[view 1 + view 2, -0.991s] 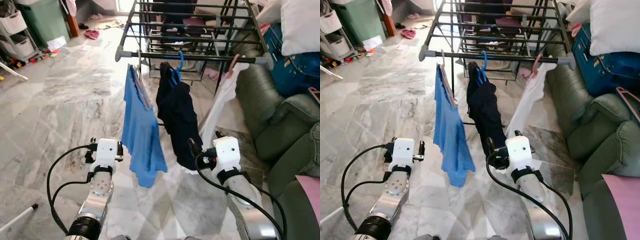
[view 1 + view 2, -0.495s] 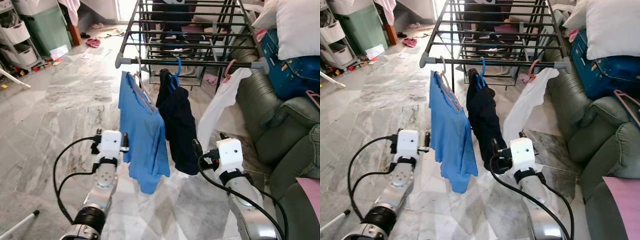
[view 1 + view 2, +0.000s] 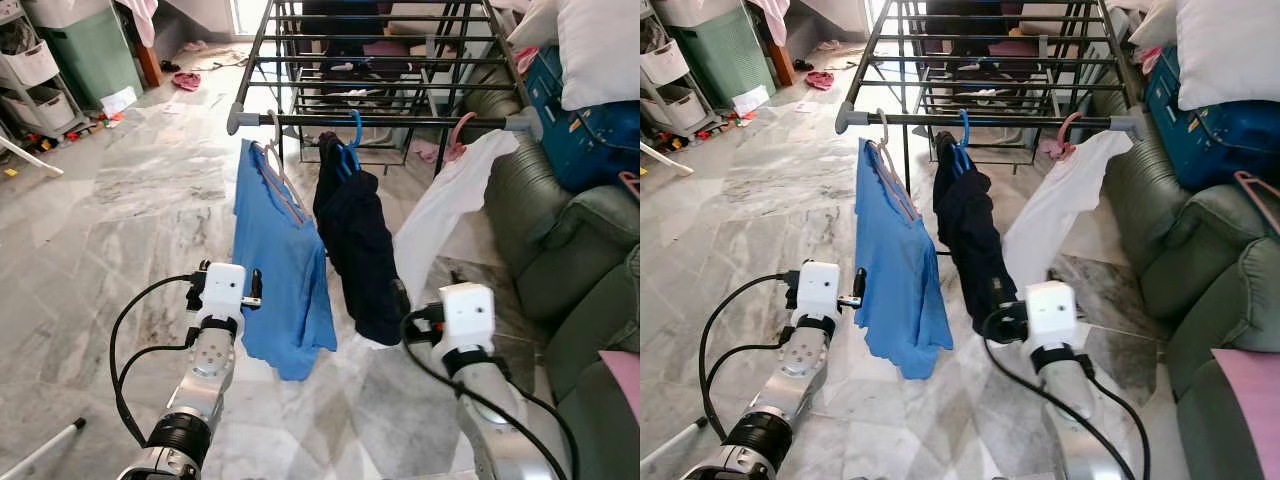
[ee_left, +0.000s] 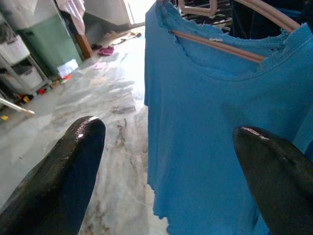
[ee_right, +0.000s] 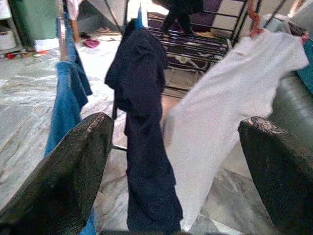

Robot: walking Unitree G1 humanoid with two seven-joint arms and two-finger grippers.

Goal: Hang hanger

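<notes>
Left gripper [image 4: 166, 161] is spread wide and empty, just short of the blue shirt [image 3: 275, 260]. Right gripper [image 5: 176, 166] likewise gapes empty, facing the dark garment [image 3: 355, 240] and white shirt [image 3: 445, 215]. All three hangers sit on the rail [image 3: 380, 120]; hanging appears complete. Left wrist view reveals the beige hanger [image 4: 220, 44] inside the collar.

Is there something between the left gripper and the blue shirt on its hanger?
Nothing visible. The left gripper is open and faces the blue shirt directly, with only air between its fingers and the cloth. The hanger already hooks on the rack bar.
</notes>
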